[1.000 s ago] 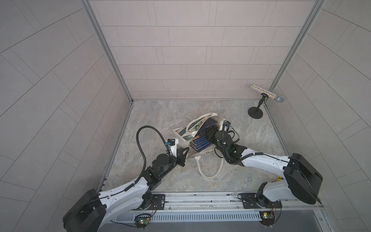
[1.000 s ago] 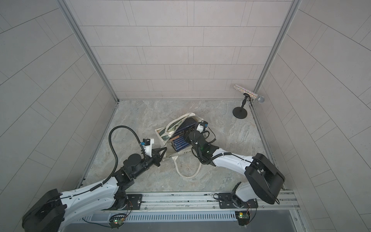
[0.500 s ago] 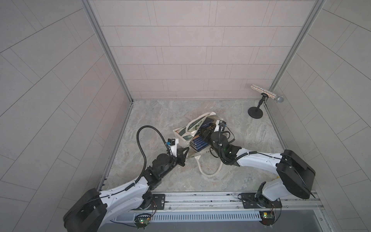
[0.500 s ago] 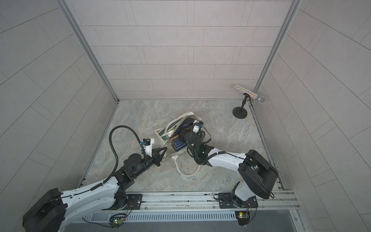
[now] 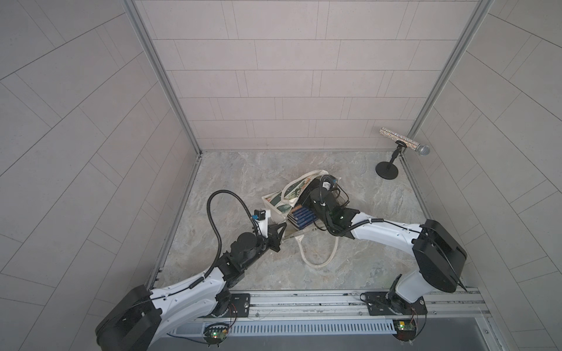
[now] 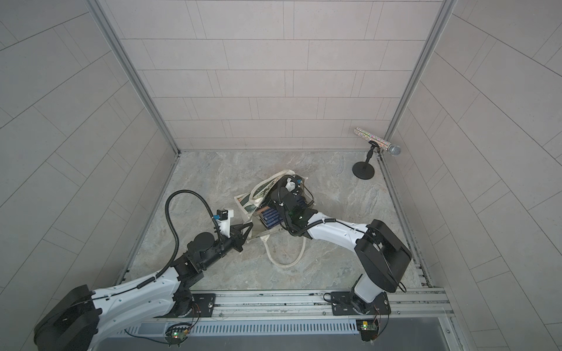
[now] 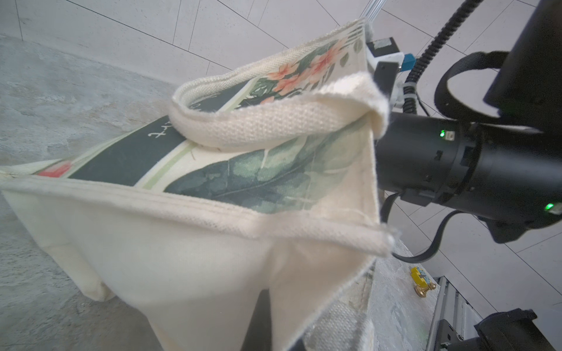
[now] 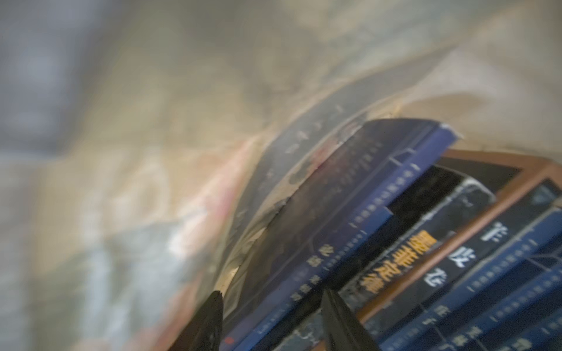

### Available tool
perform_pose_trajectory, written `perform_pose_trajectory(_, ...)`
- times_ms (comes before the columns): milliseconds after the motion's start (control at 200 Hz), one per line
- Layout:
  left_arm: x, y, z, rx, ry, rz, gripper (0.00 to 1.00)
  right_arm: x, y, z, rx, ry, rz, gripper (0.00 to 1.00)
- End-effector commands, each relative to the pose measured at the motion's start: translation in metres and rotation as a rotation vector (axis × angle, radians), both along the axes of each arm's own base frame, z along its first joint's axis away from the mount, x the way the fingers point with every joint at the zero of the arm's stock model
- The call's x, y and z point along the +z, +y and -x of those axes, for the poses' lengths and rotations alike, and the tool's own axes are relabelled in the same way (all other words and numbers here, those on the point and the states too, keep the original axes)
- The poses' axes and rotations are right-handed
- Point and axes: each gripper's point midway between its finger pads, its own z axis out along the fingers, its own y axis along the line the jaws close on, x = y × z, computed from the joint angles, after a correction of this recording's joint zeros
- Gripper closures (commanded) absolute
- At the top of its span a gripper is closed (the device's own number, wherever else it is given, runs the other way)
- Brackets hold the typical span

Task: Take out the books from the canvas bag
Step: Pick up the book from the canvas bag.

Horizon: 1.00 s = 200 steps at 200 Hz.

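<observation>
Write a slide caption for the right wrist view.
Right pincer, jaws apart, around one blue book inside the bag.

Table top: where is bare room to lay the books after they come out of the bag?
Bare: the far strip of the table between the back wall and the bag; the patch between the microphone stand and the right arm; the near strip between the handle loop and the rail. Crowded: the middle, around the bag, books and the left arm.

Lab cell: tiled walls (image 5: 273, 76), arm rail (image 5: 304, 301)
</observation>
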Motion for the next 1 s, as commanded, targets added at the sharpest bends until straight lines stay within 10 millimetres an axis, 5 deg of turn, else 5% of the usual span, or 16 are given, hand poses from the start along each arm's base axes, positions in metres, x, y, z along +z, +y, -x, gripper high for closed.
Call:
perform_pose_trajectory(0, 0.008, -0.007, 0.005, -0.05, -0.022, 0.009, 1.0, -0.012, -0.003, -0.003, -0.03, 0.016, -0.024, 0.5)
perform_pose_trajectory(400, 0.007, -0.009, 0.007, -0.062, -0.019, 0.009, 1.0, 0.004, 0.01, -0.027, 0.015, -0.071, 0.003, 0.54)
perform_pose_trajectory(590, 0.007, -0.009, 0.006, -0.062, -0.02, 0.006, 1.0, 0.0, 0.009, -0.035, 0.013, -0.041, 0.054, 0.78)
perform_pose_trajectory(756, 0.007, -0.008, 0.006, -0.054, -0.022, 0.004, 1.0, 0.004, -0.001, -0.025, -0.006, -0.057, 0.028, 1.0)
perform_pose_trajectory(996, 0.007, -0.004, 0.004, -0.032, -0.023, 0.004, 1.0, 0.036, -0.022, 0.018, 0.031, -0.085, 0.022, 1.0)
